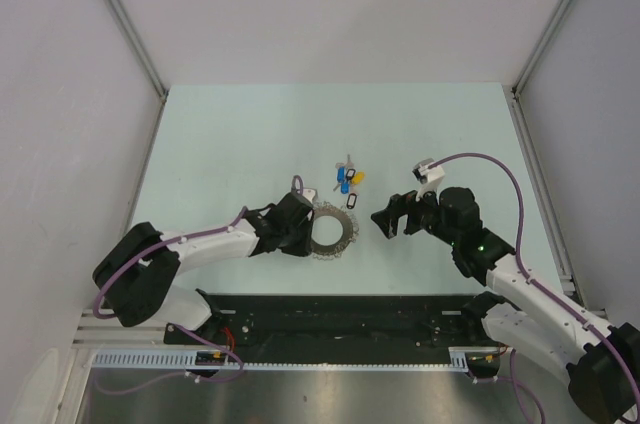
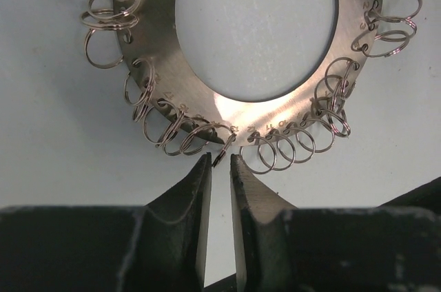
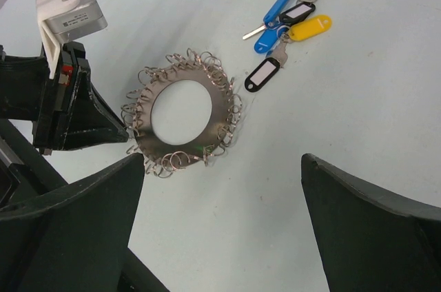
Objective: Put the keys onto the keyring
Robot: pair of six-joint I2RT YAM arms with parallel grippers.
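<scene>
The keyring [image 1: 350, 230] lies flat on the pale table, a silvery plate with an open centre and small split rings all round its rim. In the left wrist view my left gripper [image 2: 220, 158] sits at the near rim of the keyring [image 2: 227, 109]. Its fingers are drawn in to a narrow slit, and one thin wire end pokes between the tips without being pinched. The keys [image 1: 347, 182], with blue, yellow and black-rimmed tags, lie beyond the ring, untouched. My right gripper [image 1: 392, 216] hovers wide open, right of the ring and below the keys [image 3: 286, 20].
The black body and white camera block of the left arm [image 3: 65, 85] reach in from the left. Grey walls enclose the table on three sides. A black rail [image 1: 330, 319] runs along the near edge.
</scene>
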